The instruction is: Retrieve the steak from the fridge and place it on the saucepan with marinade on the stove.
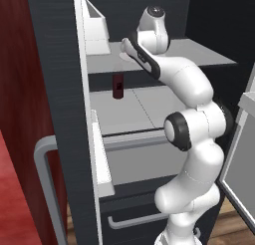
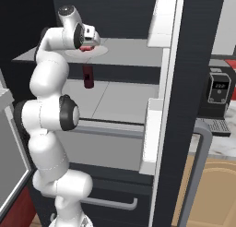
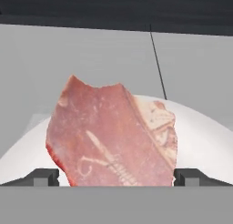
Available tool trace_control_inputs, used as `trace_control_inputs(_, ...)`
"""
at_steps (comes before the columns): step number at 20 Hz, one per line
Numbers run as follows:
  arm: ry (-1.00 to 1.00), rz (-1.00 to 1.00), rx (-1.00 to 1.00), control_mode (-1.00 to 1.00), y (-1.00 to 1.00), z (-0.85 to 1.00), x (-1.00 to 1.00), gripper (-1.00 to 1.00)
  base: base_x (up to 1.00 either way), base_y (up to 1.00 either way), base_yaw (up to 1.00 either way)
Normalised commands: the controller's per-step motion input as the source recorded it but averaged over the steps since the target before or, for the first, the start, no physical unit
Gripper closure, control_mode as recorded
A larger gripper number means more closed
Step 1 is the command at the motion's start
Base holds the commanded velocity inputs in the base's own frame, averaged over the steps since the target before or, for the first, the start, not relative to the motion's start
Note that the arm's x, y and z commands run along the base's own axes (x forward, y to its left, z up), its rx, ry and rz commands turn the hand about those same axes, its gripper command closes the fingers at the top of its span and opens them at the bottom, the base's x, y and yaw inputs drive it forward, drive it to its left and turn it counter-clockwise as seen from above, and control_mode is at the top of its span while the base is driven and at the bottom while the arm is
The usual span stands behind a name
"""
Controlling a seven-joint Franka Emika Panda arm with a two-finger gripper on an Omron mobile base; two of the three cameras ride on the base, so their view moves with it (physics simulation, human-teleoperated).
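Looking along our hand, we see the jaws standing wide open, one tip on each side of the steak [image 3: 111, 136], which lies between them; whether the tips touch the meat we cannot tell. The steak is a flattish pink-red slab resting on a white plate [image 3: 200, 136], and the plate sits on the grey upper shelf [image 3: 91, 54] inside the fridge [image 2: 184, 106], whose door stands open. From the right base view our gripper [image 2: 87, 40] hangs right over the red lump at the near part of that shelf. Below it, on the next shelf down, a small dark red can [image 1: 118, 86] stands upright, well apart from the steak. Farther back the dark rear wall of the fridge closes the view.
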Motion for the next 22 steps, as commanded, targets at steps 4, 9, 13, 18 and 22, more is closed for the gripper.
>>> trace_control_inputs(4,0.00,-0.01,0.00,-1.00,0.00,-0.11,0.11,-1.00,0.00,0.00,0.00)
trace_control_inputs(9,0.00,0.00,0.00,-1.00,0.00,-0.29,0.01,-1.00,0.00,0.00,0.00)
trace_control_inputs(13,0.00,0.00,0.00,-1.00,0.00,-0.42,0.00,-1.00,0.00,0.00,0.00)
trace_control_inputs(18,0.00,-0.01,0.00,-1.00,0.00,-0.14,0.00,-1.00,0.00,0.00,0.00)
trace_control_inputs(22,-0.01,-0.01,0.00,-1.00,0.00,0.00,0.04,-1.00,0.00,0.00,0.00)
